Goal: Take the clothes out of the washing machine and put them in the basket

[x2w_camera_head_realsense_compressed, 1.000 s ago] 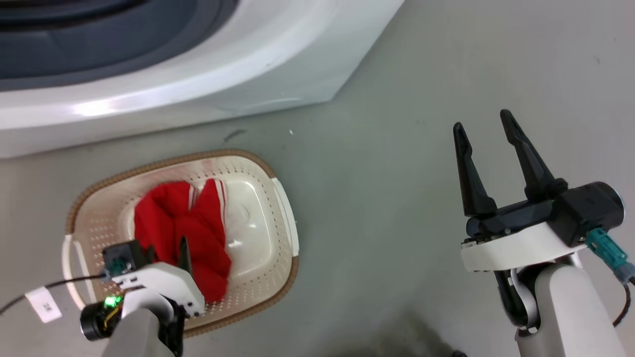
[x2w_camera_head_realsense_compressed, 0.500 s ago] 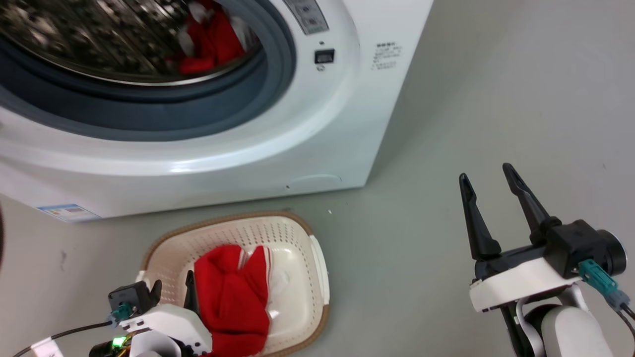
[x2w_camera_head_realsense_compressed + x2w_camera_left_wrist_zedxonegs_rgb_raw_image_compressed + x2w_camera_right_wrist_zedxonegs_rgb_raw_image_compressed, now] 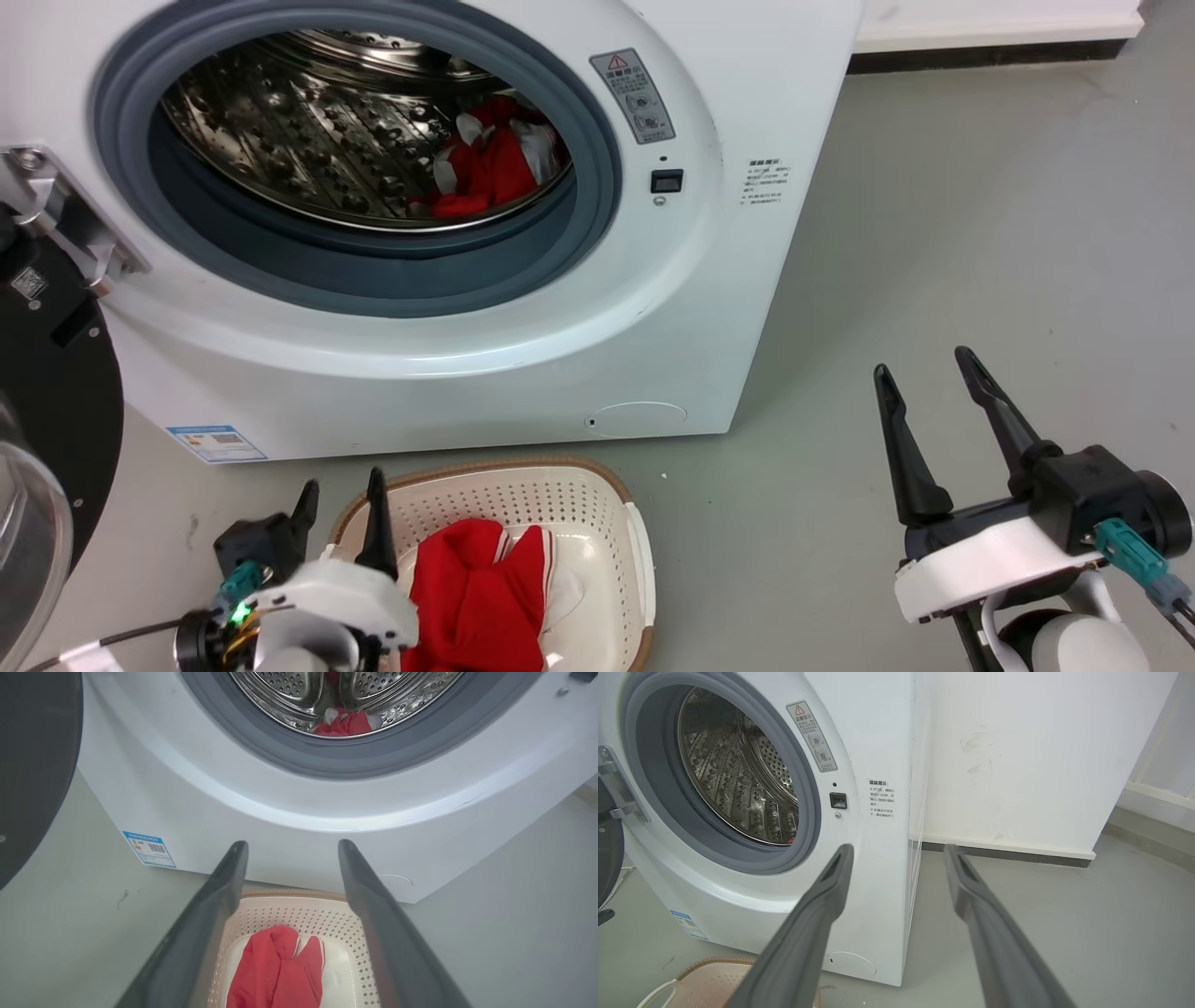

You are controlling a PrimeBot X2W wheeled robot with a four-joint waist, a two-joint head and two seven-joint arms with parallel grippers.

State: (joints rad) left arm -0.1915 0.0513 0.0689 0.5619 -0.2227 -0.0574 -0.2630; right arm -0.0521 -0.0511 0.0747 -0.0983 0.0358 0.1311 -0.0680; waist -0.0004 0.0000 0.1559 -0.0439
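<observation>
Left gripper (image 3: 343,485): fingers spread, nothing between them. It is held over the near end of the basket (image 3: 560,481). One red garment (image 3: 476,597) lies just beyond and below the fingertips, on the basket's bottom, free of both fingers (in the left wrist view it is framed between them (image 3: 280,970)).

Right gripper (image 3: 924,373): fingers likewise parted and empty. It is held over bare floor (image 3: 980,233), well apart from the basket, with the washing machine (image 3: 653,308) ahead and to its left.

A red-and-white bundle (image 3: 490,168) is seen low in the drum (image 3: 308,140), ahead of and above the left gripper's fingertips, past the grey porthole rim. The door (image 3: 56,401) stands swung open on that gripper's left.

The task is judged part done: one piece is in the basket, one lot is in the drum.

Handling, as judged:
- The clothes are taken to be soft, light and limp. They will sag and trail once lifted.
- No stiff edge is offered. Whether the fabric is damp cannot be told.
- A hold is best taken on the crown of the crumpled heap, where several folds can be pinched together.
- A single thin hem is likely to slip, or to leave the rest dragging over the rim seal.
</observation>
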